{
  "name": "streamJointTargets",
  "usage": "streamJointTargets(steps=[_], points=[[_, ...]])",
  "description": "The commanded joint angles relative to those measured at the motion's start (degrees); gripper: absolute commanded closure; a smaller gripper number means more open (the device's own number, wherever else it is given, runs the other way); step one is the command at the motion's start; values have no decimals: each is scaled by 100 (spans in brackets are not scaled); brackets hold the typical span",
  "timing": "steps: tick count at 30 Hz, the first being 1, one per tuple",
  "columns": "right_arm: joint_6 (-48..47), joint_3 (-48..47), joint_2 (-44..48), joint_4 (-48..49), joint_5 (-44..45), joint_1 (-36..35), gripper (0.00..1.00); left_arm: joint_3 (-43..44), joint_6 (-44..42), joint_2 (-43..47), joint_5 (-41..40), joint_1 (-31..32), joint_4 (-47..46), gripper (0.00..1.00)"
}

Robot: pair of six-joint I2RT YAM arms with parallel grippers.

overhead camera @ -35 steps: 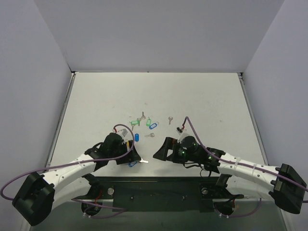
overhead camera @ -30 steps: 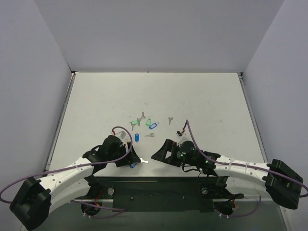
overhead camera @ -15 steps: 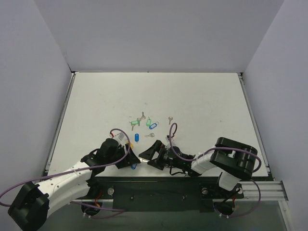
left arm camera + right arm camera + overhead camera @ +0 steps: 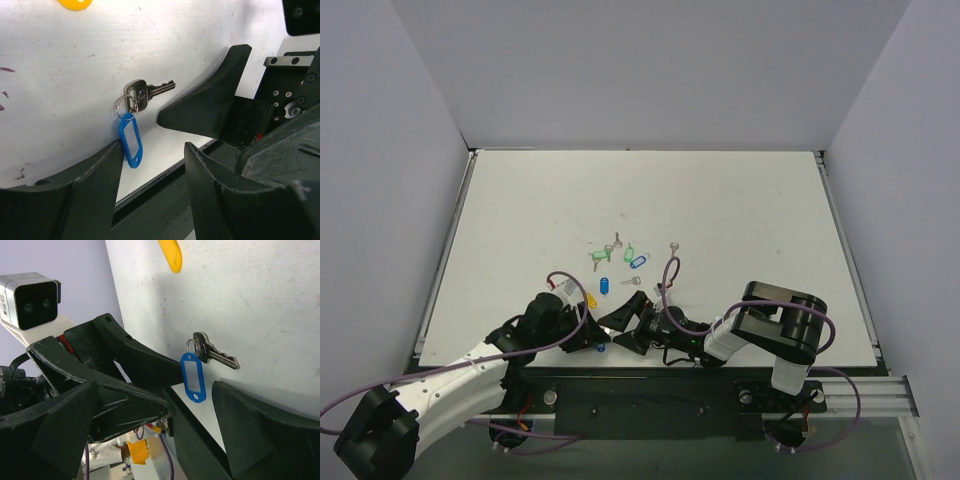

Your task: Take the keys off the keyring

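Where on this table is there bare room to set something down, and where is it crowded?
Free: the far half of the table, between the back wall and the tag cluster; also the strips from that cluster out to either side edge. Crowded: the near middle, where the left gripper and right gripper bracket the keyring and key.

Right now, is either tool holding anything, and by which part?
Nothing is held. The key and the keyring, blue tag included, lie joined on the table, between the open fingers of the left tool and the right tool.
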State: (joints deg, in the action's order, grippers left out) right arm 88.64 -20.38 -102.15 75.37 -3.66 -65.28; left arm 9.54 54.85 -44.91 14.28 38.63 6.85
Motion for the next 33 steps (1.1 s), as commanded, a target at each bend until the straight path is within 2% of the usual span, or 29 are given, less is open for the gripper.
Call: streamJointTargets(steps=[1,15,33], points=[[-198,-300,169,-119,120,-99,9,-198,-62,-27,-13,39,53,39],[-198,-379,99,-84,67,-152,9,-348,61,140,-242,39,-52,53],[-207,-414,63,-40,24,-205,9,-523,430,-27,-356,39,-588,75]])
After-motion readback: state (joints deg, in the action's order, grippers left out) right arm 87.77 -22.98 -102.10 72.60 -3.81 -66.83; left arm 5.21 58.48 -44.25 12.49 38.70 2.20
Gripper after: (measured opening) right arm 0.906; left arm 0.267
